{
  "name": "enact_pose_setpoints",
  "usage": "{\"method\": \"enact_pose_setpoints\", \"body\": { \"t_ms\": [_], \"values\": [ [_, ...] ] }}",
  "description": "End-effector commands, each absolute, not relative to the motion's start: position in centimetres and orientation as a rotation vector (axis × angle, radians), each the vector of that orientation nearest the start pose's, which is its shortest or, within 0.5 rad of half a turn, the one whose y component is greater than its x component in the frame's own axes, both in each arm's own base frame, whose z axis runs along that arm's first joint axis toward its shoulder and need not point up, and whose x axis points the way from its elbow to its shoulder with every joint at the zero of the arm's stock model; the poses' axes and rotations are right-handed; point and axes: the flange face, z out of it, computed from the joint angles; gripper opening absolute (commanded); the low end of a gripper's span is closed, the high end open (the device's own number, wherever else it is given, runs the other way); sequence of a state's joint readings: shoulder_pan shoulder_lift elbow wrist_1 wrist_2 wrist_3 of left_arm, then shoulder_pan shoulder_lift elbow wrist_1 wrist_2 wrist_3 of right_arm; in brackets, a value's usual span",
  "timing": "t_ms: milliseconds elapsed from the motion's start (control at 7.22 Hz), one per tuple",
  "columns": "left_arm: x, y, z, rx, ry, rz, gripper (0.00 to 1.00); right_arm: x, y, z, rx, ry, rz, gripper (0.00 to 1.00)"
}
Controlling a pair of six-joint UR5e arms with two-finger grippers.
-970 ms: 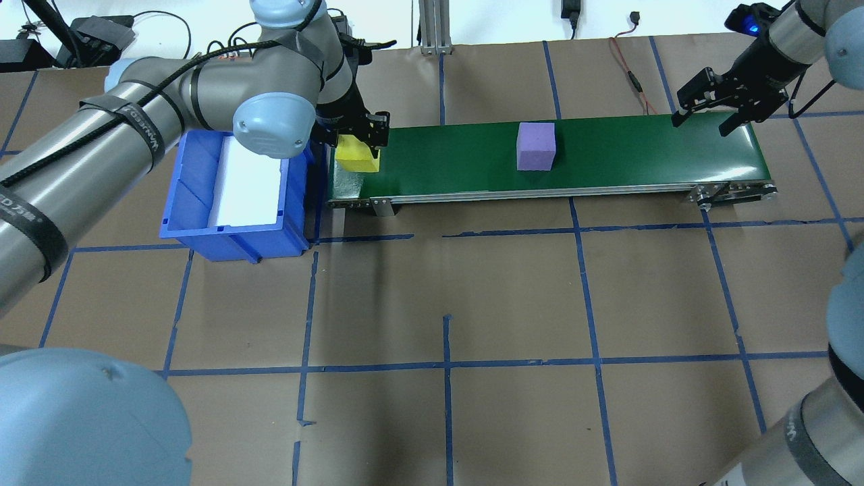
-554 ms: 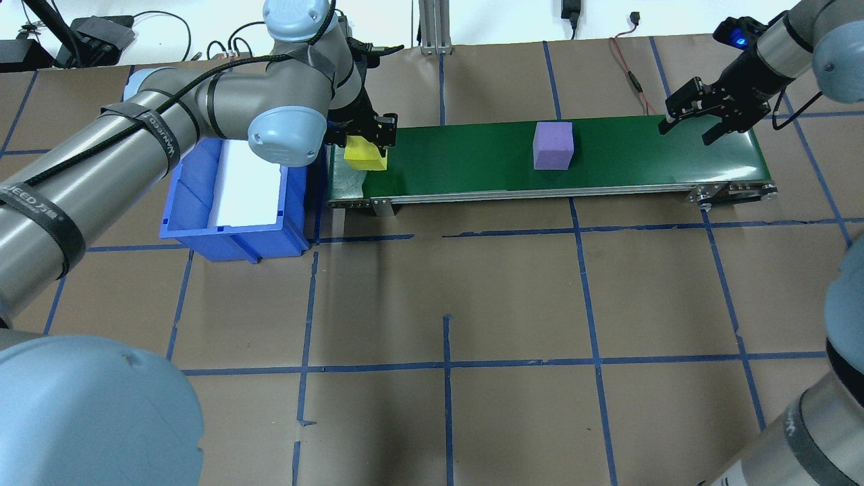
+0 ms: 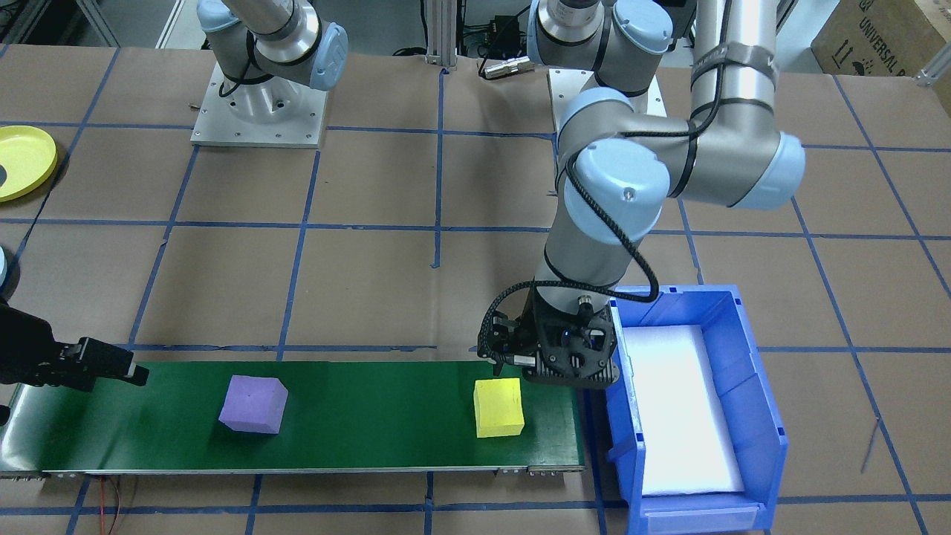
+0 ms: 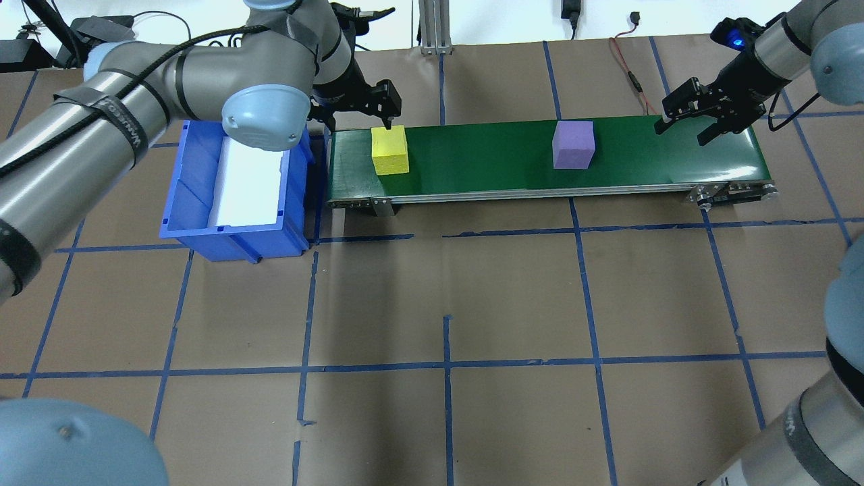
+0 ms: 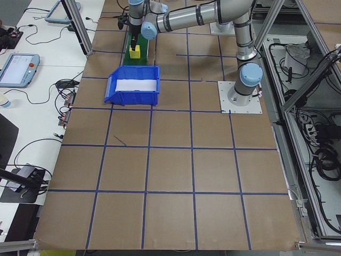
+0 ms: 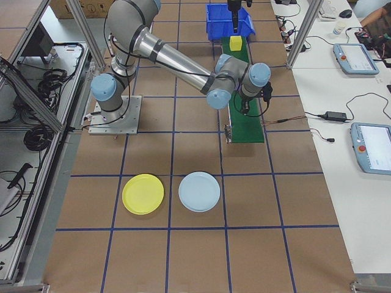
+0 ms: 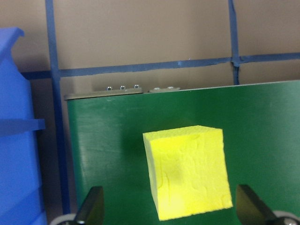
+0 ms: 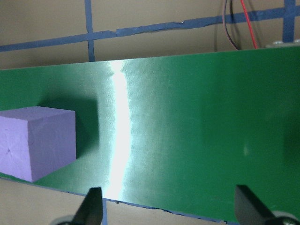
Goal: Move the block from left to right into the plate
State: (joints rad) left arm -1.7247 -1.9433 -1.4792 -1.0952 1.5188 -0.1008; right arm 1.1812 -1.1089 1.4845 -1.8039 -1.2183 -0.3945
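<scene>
The yellow foam cube [image 4: 390, 149] is seen resting on the green conveyor belt [image 4: 486, 145] near its end beside the blue plastic bin [image 4: 202, 196]. The left gripper [image 4: 358, 111] is held up above the cube, jaws spread apart and empty. The purple foam cube [image 4: 573, 144] is noted farther along the belt. The right gripper [image 4: 683, 121] is positioned over the far belt end, jaws parted, nothing held. Yellow round plate [image 6: 143, 193] and pale blue round plate [image 6: 199, 191] are recorded on the bench, well apart from the belt.

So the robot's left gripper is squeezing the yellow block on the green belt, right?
Not quite. The left gripper is open and up off the yellow block, which sits free on the green belt. The left wrist view shows both fingers apart from it.
</scene>
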Motion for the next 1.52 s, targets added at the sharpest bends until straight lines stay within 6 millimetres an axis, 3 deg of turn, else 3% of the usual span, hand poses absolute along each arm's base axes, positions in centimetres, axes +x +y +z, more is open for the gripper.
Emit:
{"method": "enact_pose_setpoints", "body": {
  "t_ms": [0, 139, 277, 416, 554, 831, 1386],
  "values": [
    [-21.1, -55.5, 47.2, 0.051, 3.199, -0.255, 1.00, -8.9, -65.7, 29.4, 0.022, 2.768, -0.034, 1.00],
    [-21.4, -52.4, 49.3, 0.069, 3.194, -0.243, 1.00, -8.9, -66.2, 29.8, -0.057, 2.776, -0.111, 1.00],
    [-21.5, -51.4, 50.4, 0.077, 3.207, -0.273, 1.00, -8.8, -66.1, 29.5, -0.059, 2.768, -0.106, 1.00],
    [-21.1, -51.3, 49.5, 0.068, 3.184, -0.237, 1.00, -8.7, -65.8, 29.0, -0.051, 2.761, -0.086, 1.00],
    [-19.8, -49.6, 48.3, 0.055, 3.166, -0.131, 1.00, -8.6, -65.5, 28.5, -0.039, 2.757, -0.069, 1.00],
    [-18.0, -49.1, 49.3, 0.007, 3.169, -0.181, 1.00, -8.6, -65.5, 28.5, -0.034, 2.757, -0.066, 1.00],
    [-17.9, -49.2, 50.8, 0.007, 3.163, -0.232, 1.00, -8.6, -65.5, 28.5, -0.018, 2.756, -0.068, 1.00]
  ]
}}
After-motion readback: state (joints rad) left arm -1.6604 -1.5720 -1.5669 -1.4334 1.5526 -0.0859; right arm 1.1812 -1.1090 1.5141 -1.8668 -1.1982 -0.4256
